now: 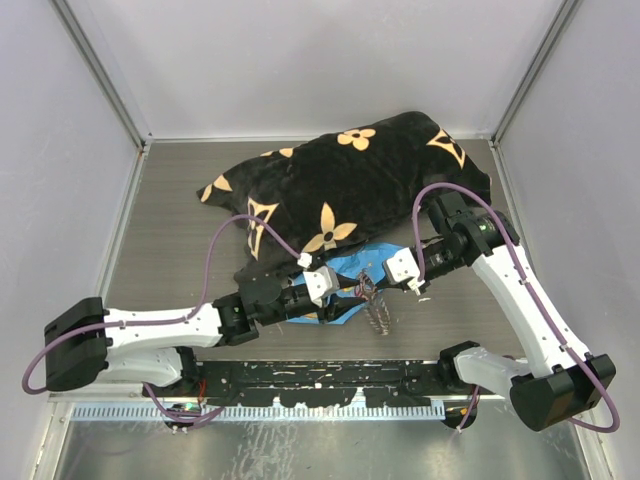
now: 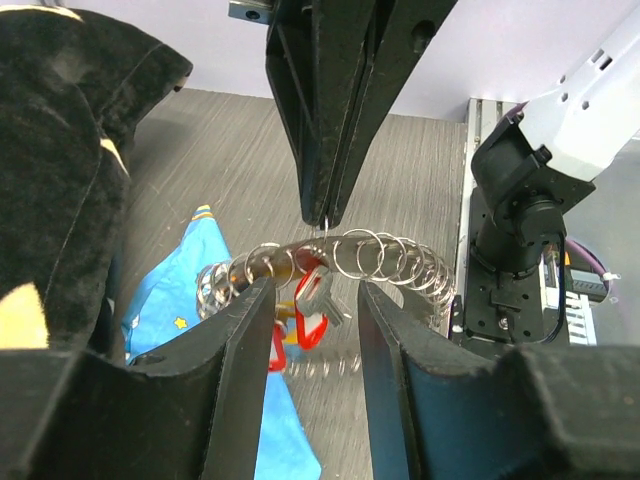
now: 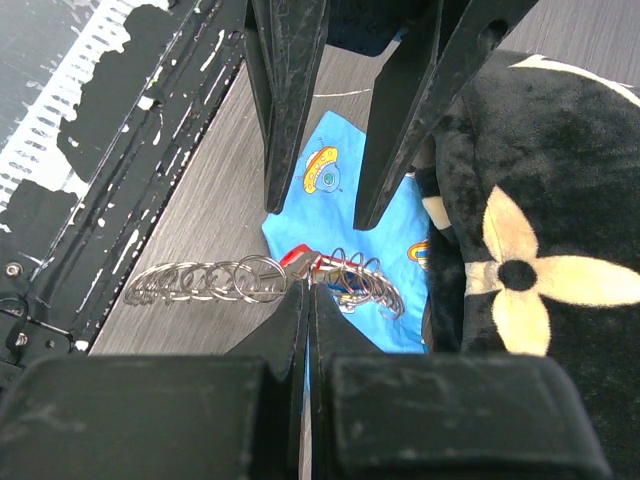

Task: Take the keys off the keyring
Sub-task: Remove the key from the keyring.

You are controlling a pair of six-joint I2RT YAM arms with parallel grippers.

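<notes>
Firstly, keyring: a silvery chain-like metal keyring [image 2: 392, 256] of many linked thin loops, which hung in a sagging arc from the right gripper's tips and ran across the gap between the left gripper's fingers.
Right gripper: black two-finger right gripper [image 3: 307, 292], its jaws pressed together on one thin loop near the middle of the keyring, with no gap between them.
Left gripper: black two-finger left gripper [image 2: 315, 290], partly open, with one finger on each side of the keyring. Whether either finger touched the metal could not be told.
Grippers, relation: tips pointed toward each other and lay very close, the right gripper's tips just beyond the left gripper's open gap.
Keys: small silver keys with red plastic heads [image 2: 312, 328], which hung from the keyring just below the right gripper's pinch point, inside the left gripper's gap. Their number could not be told.
Blue cloth: bright blue patterned cloth [image 3: 350, 205], which lay flat under both grippers and beneath the hanging keys.
Black blanket: plush black blanket with beige flower motifs [image 1: 350, 180], heaped beyond the grippers and touching the blue cloth's far edge.
Table: grey wood-grain table [image 1: 170, 225], beneath everything.
</notes>
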